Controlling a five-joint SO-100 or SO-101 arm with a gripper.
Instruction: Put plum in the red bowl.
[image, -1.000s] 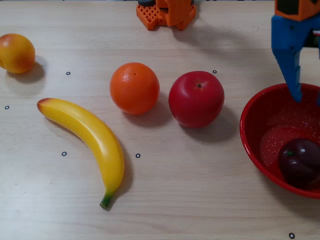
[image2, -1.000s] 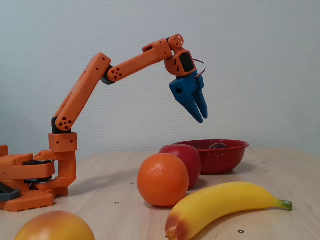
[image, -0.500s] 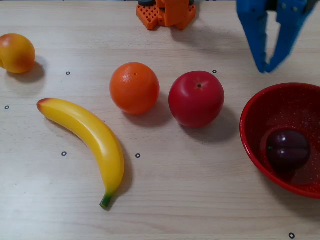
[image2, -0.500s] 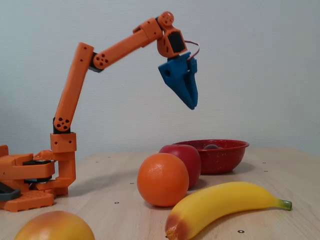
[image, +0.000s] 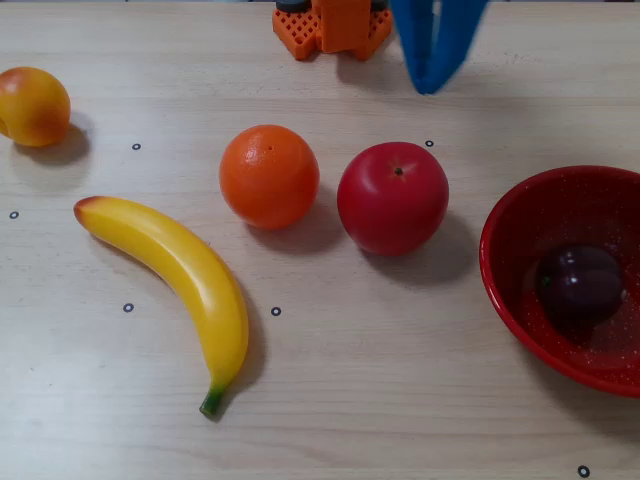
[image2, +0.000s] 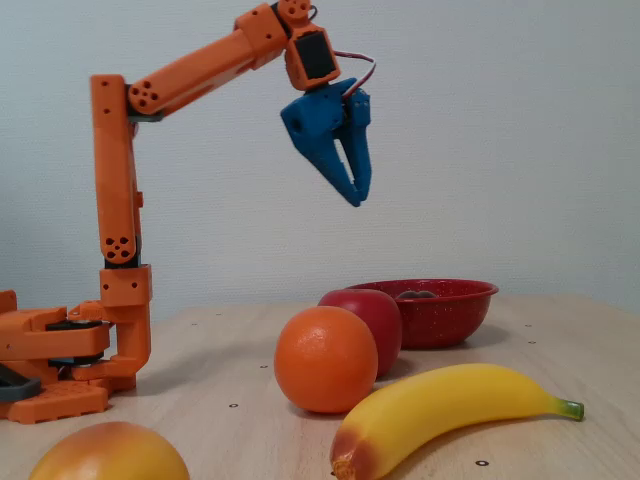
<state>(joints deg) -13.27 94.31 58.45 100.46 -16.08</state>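
Observation:
The dark purple plum (image: 581, 284) lies inside the red speckled bowl (image: 520, 215) at the right edge of the overhead view. In the fixed view only the plum's top (image2: 415, 295) shows above the bowl's rim (image2: 450, 300). My blue gripper (image2: 357, 197) hangs high in the air, well above the fruit and left of the bowl, with its fingertips together and nothing in it. In the overhead view the gripper (image: 430, 85) shows at the top edge, blurred.
A red apple (image: 392, 197) and an orange (image: 268, 176) stand side by side left of the bowl. A banana (image: 175, 270) lies at the front left. A yellow-orange peach-like fruit (image: 33, 105) sits at the far left. The orange arm base (image: 331, 28) stands at the back.

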